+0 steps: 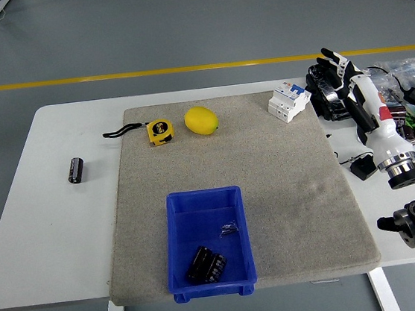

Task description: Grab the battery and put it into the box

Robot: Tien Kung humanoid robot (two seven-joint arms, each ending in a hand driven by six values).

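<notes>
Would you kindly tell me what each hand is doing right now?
Left hand: not in view.
Right hand: fingers open, holding nothing, over the table's right side.

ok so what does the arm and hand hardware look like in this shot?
Only the right arm is in view. The right hand has a white shell with black fingertip and joint segments and a red-orange band on the back near the wrist. A silver metal ring joins it to a black jointed forearm with exposed black cabling. The left arm is not visible.
</notes>
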